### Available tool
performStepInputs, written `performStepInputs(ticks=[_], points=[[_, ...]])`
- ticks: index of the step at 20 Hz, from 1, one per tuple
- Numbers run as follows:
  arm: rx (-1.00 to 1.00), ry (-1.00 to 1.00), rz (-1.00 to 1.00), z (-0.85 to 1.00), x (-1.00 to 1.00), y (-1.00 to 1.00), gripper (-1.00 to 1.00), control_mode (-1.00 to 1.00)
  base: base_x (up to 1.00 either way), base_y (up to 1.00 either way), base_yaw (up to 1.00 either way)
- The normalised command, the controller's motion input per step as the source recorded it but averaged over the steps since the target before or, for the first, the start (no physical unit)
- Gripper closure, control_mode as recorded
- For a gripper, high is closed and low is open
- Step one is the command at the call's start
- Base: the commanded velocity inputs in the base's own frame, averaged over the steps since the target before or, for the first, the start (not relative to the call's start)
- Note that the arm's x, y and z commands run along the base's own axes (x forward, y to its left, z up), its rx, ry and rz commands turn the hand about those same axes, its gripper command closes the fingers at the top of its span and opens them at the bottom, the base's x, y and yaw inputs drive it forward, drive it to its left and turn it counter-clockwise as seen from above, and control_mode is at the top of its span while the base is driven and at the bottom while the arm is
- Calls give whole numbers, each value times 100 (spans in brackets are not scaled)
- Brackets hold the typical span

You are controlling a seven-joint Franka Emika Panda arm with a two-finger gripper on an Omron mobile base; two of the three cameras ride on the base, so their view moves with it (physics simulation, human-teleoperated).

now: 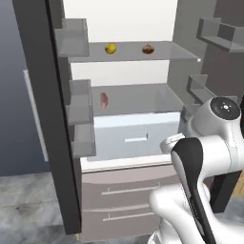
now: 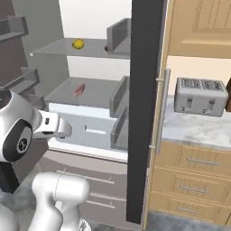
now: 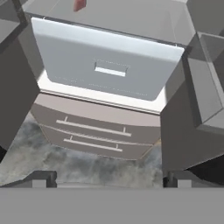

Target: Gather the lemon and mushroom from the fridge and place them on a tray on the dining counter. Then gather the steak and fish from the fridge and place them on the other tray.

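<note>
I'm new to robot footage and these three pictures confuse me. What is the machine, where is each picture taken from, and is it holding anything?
It is a rendered kitchen scene. The white jointed arm stands on a driving base before the fridge, whose doors are open. Two pictures come from cameras on the base, behind the arm to its left and right. The third looks along the gripper: its two dark fingertips stand wide apart at the bottom, holding nothing, aimed at the pale inner drawer and the lower drawers. On the top shelf sit the lemon and a small brown thing, probably the mushroom. A pinkish piece of meat or fish lies on the shelf below. A toaster stands on the side counter.
</note>
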Motion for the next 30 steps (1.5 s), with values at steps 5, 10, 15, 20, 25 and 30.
performStepInputs(ticks=[5, 10, 15, 20, 25, 30], points=[[0, 0, 0, 0, 0, 0, -100, 100, 53, 26, -25], [0, 0, 0, 0, 0, 0, -100, 100, 46, 29, -21], [0, 0, 0, 0, 0, 0, -100, 100, 44, 20, -15], [0, 0, 0, 0, 0, 0, -100, 100, 43, 44, -10], [0, 0, 0, 0, 0, 0, -100, 100, 56, 27, -1], [3, 0, 0, 0, 27, 12, -100, -100, 40, 9, 0]])
